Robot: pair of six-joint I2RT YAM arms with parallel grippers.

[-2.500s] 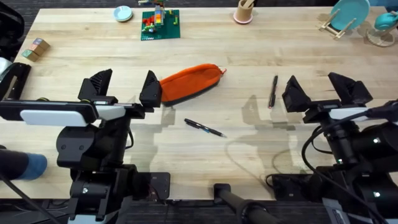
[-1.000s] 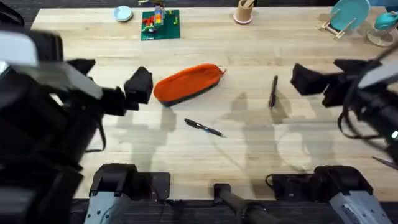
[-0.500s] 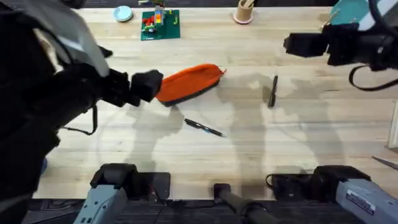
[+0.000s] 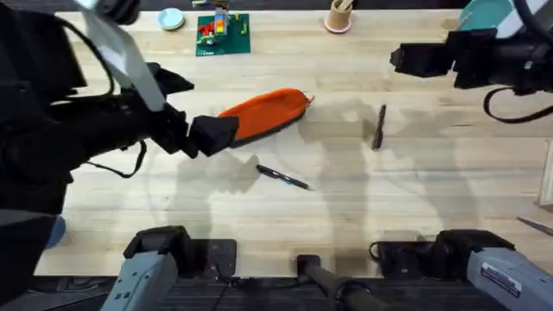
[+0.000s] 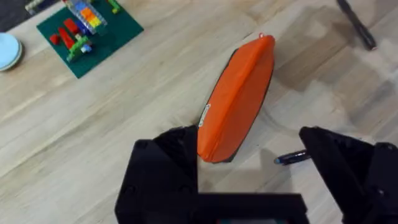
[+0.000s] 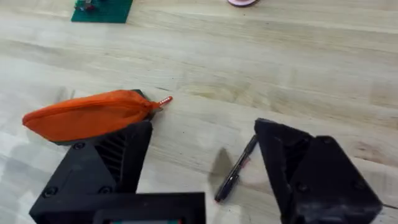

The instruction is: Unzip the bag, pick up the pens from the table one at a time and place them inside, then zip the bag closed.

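The orange bag (image 4: pixel 263 114) lies zipped on the table (image 4: pixel 346 216), slanting up to the right. One dark pen (image 4: pixel 378 127) lies to its right, a second pen (image 4: pixel 283 177) just in front of it. My left gripper (image 4: pixel 197 108) hangs open above the bag's left end; in the left wrist view the bag (image 5: pixel 239 93) runs between the black fingers (image 5: pixel 165 165) of that gripper (image 5: pixel 249 134). My right gripper (image 4: pixel 423 59) hovers open beyond the right pen; its wrist view shows the bag (image 6: pixel 87 115) and a pen (image 6: pixel 236 168) below the gripper (image 6: pixel 202 127).
A green brick plate (image 4: pixel 223 33), a small blue dish (image 4: pixel 171 18) and a pink cup (image 4: pixel 339 17) stand along the far edge. A teal plate on a stand (image 4: pixel 484 22) sits at the far right.
Both arms have risen, and the right one has swung forward. The left gripper has come over the bag's left end; the right one has gone up past the right pen.
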